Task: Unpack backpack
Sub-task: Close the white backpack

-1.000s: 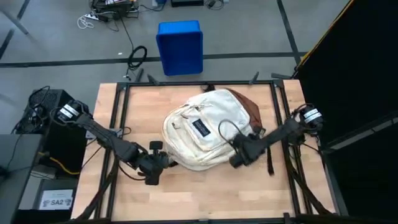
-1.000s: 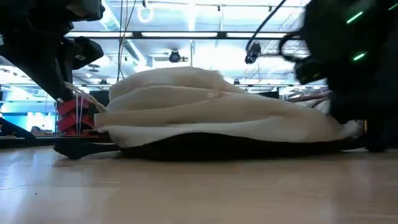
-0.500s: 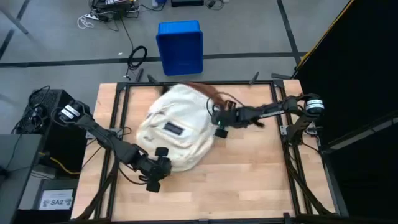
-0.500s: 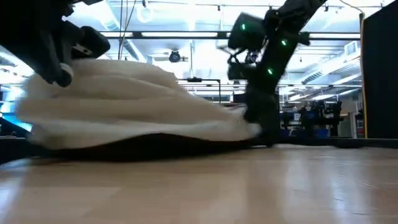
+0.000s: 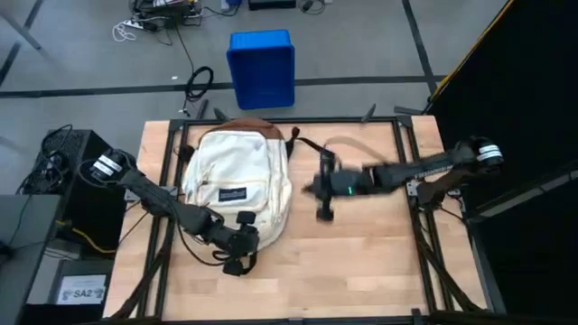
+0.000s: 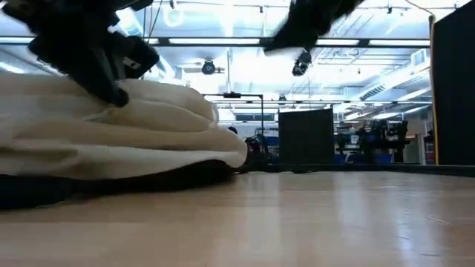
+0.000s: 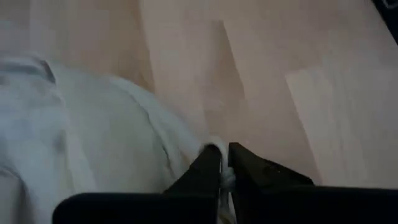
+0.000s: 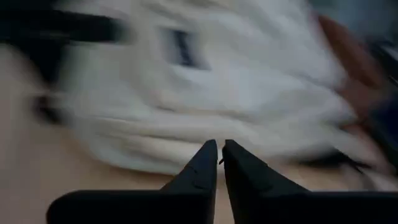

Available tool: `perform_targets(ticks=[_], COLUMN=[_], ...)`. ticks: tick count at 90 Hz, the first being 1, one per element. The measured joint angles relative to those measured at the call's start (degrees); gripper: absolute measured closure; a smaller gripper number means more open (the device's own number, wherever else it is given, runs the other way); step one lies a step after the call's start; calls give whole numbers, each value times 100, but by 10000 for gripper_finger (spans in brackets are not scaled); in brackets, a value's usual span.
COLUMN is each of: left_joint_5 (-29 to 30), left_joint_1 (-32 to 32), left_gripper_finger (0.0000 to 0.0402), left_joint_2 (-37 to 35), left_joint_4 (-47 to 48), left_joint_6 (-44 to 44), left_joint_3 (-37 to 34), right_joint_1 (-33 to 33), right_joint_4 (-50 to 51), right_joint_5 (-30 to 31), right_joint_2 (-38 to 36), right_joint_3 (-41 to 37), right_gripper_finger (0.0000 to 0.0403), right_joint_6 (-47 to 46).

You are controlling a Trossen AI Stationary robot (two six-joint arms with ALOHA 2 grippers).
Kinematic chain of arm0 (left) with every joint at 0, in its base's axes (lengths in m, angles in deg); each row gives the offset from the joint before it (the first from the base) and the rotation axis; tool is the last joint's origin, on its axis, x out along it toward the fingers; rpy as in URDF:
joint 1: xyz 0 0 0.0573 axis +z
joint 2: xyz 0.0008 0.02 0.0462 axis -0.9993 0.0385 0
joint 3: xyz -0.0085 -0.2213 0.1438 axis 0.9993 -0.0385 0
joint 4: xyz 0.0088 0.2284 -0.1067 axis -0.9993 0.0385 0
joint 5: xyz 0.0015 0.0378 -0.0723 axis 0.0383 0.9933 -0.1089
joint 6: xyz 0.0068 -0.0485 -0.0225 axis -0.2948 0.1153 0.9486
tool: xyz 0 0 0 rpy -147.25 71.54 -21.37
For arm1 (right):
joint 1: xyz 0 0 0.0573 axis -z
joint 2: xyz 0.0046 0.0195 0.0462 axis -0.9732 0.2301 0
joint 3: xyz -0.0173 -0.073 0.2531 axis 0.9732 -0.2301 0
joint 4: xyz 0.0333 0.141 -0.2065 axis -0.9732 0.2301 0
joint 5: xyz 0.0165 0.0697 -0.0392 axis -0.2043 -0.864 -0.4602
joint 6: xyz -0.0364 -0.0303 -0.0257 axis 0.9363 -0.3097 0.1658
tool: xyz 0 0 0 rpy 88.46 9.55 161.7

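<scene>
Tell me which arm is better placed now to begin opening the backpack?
Probably the left. The left gripper is shut on the backpack at its near edge, while the right gripper hangs shut and empty over bare table beside it.

One backpack [image 5: 237,181] lies on one wooden desk [image 5: 361,262], left of centre in the overhead frame. Two dark robot arms reach over the desk, each ending in one pincer: the left pincer [image 5: 242,255] and the right pincer [image 5: 325,188]. One blue bin [image 5: 261,68] sits on the floor at upper centre.
</scene>
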Motion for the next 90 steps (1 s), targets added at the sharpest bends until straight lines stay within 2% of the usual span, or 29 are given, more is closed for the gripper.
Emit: perform_targets(ticks=[11,22,37,58,67,78,90], left_joint_5=[-58,-58,-58,-63,-75,-54,-49], left_joint_1=[125,186,195,197,197,197,195], left_gripper_finger=[401,401,401,401,401,401,401], left_joint_2=[0,0,0,0,0,0,0], left_joint_4=[37,71,81,172,277,286,282], left_joint_6=[-301,-603,-931,-1263,-1323,-1345,-1350], left_joint_3=[221,547,973,1391,1513,1584,1595], right_joint_1=[-984,-1520,-1616,-1561,-1533,-1444,-1342], right_joint_4=[-936,-1881,-2596,-2641,-2575,-2561,-2624], right_joint_5=[228,778,1197,1354,1360,1427,1429], right_joint_2=[583,1332,2141,2794,2929,2922,2919], right_joint_3=[0,0,15,564,706,734,734], right_gripper_finger=[398,373,304,194,162,155,192], right_joint_6=[543,1108,1439,1968,2125,2175,2337])
